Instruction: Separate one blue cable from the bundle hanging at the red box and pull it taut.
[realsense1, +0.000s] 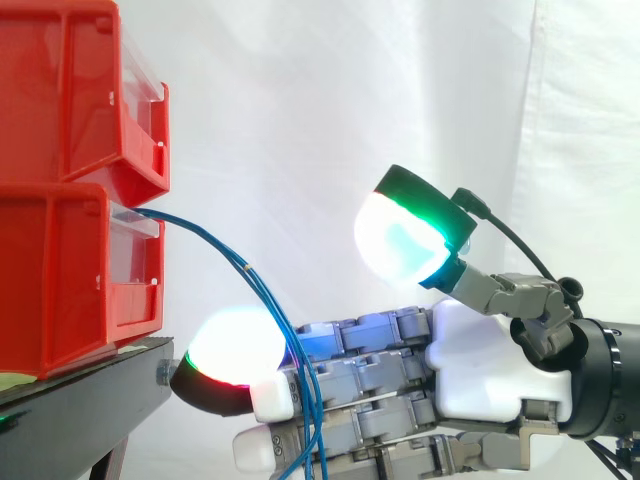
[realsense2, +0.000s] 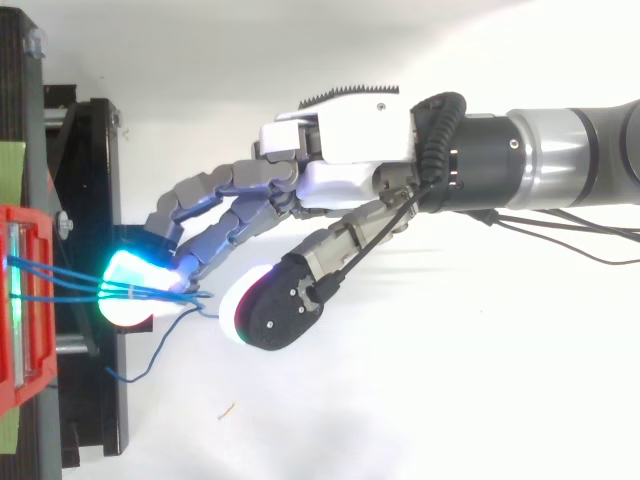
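Red box (realsense1: 60, 280), black stand (realsense1: 80, 400), white curtain (realsense1: 300, 100)

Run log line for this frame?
robot hand: at blue cables | cables: slack, bundled, hanging from lower red box | taut: not yet

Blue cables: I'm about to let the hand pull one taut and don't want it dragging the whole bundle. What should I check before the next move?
1. Hand at the bundle: ok. The hand has its fingers among the blue cables.
2. One cable singled out: not ok. Several run together across the fingers.
3. Grip closed: not ok. The fingers are stretched out and the thumb stands clear above.
4. Cable taut: not ok. All sag in a curve from the red bin.
5. Cables held fast inside the bin: cannot tell.
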